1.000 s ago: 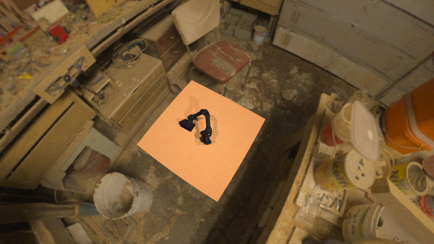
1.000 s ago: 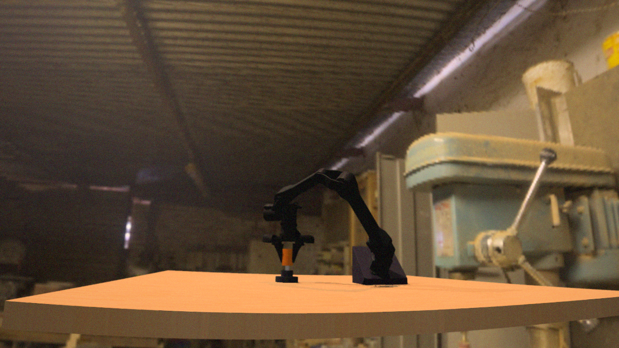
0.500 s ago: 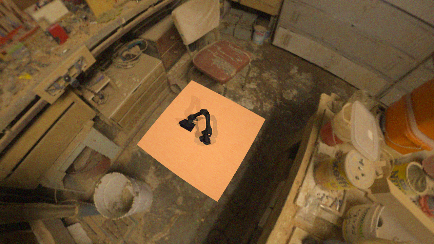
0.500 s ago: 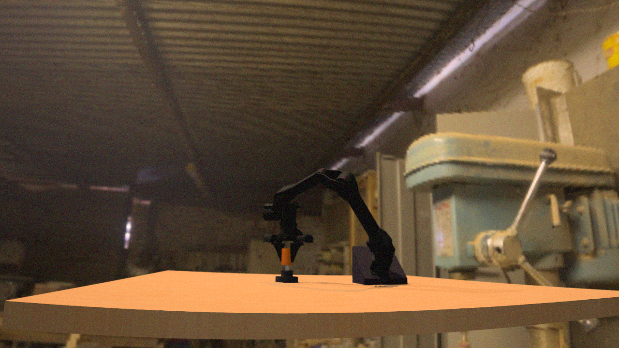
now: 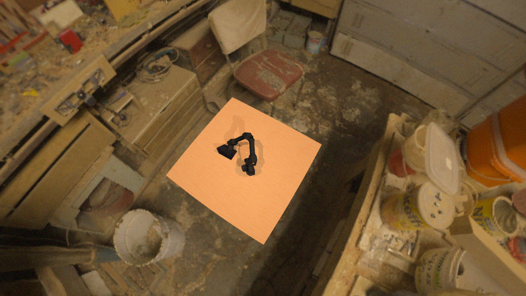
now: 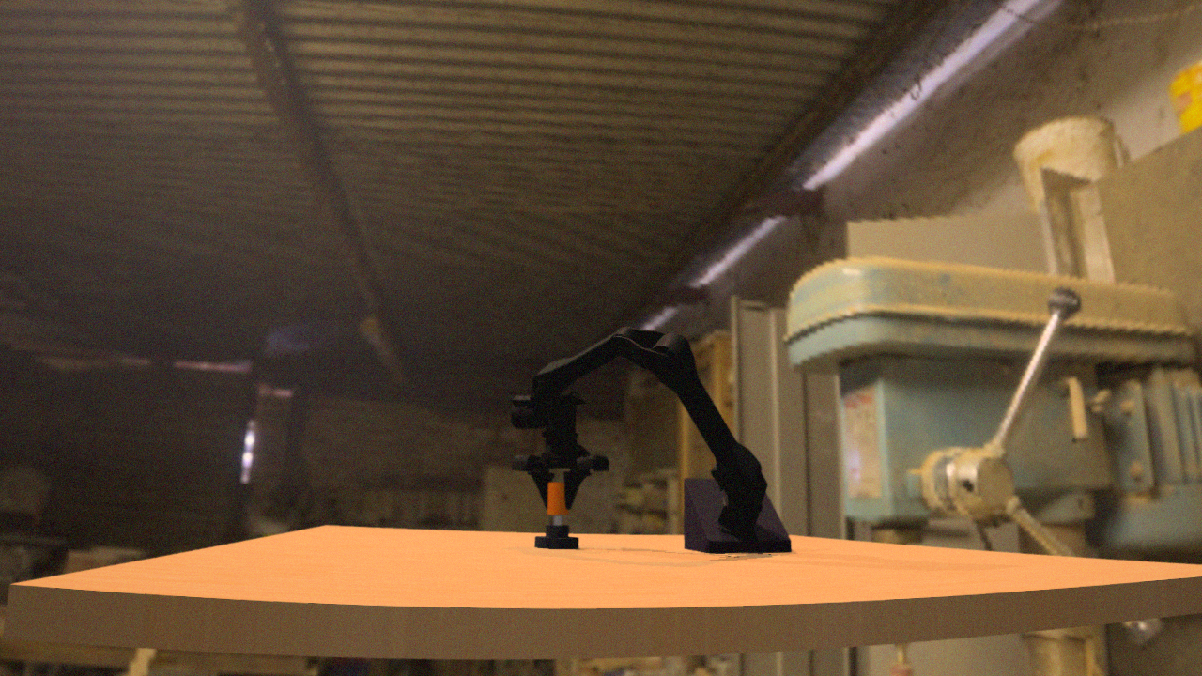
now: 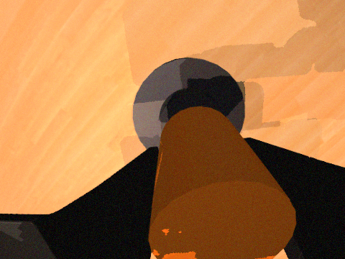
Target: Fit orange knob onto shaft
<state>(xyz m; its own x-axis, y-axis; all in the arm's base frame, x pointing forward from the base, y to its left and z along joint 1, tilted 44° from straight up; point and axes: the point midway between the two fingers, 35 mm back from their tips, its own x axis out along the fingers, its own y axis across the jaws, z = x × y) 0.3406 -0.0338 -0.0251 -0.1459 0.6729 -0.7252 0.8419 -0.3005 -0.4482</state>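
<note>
Hand gripping the orange knob, upright between its fingers. Round pedestal directly below hand, on bench.

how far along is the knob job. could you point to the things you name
The orange knob point(image 6: 555, 498) point(image 7: 223, 162) looks lined up over the pedestal point(image 6: 556, 542) point(image 7: 149, 111), with a sliver of shaft point(image 6: 557, 521) below it in the exterior view. The gripper point(image 6: 558, 504) is shut on it. Still to do: seating it fully, then letting go. I can't tell whether the flats match.
</note>
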